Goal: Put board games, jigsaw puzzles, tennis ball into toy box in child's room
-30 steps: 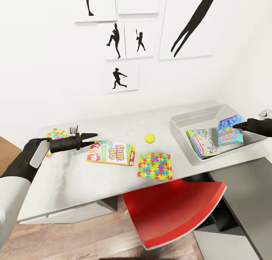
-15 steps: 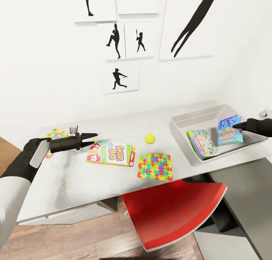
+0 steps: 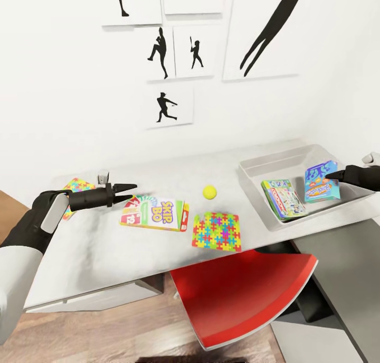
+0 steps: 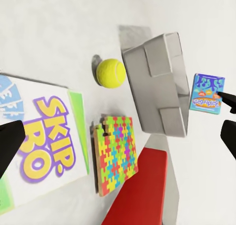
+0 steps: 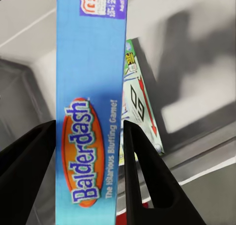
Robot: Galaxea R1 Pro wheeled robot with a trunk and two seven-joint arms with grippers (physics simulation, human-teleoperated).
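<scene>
Balderdash box (image 5: 91, 117) between right gripper (image 5: 88, 156) fingers (over toy box (image 3: 253, 170))

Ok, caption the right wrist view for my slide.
Right pincer holding the Balderdash box over the toy box.

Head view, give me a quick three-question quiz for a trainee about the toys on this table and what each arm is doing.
1. True or false: the tennis ball already lies inside the toy box.
2. Which game does the right gripper hold over the toy box? A) Skip-Bo B) Balderdash C) a jigsaw puzzle
3. Fill in: the left gripper hovers with open jaws beside the ______ game on the table.

Key
1. False: it sits on the table, between the Skip-Bo game and the toy box.
2. B: the Balderdash box stands between the jaws.
3. Skip-Bo.
</scene>
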